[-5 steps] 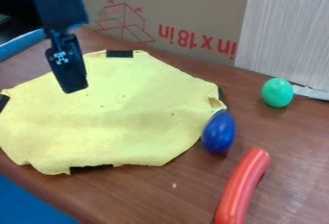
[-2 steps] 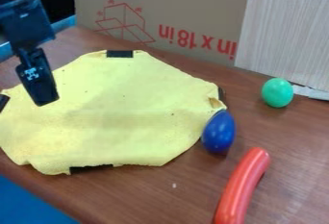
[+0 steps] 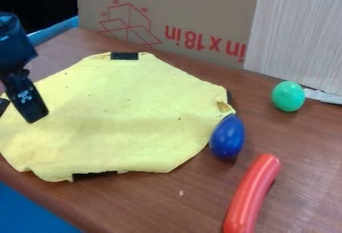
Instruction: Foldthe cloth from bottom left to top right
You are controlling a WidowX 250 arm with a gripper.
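Nearest, at the lower left below the cloth, is a flat blue surface (image 3: 30, 209). Right of the cloth's near edge, a red sausage-shaped piece (image 3: 250, 197) lies on the table (image 3: 153, 212), well apart from the cloth, with a pale crumb (image 3: 181, 193) between. The yellow cloth (image 3: 127, 112) lies spread out, a black strip (image 3: 95, 175) under its near edge. A blue egg (image 3: 228, 137) sits against its right edge. The claw (image 3: 37, 119) hangs over the cloth's left part, tilted; whether it is clenched or released, I cannot tell. A green ball (image 3: 288, 96) sits farther right of the cloth, apart from it. Another black patch (image 3: 124, 56) is at the cloth's far edge. Behind the cloth stands a cardboard box (image 3: 200, 7), with a pale wood-grained panel (image 3: 297, 27) to the right.
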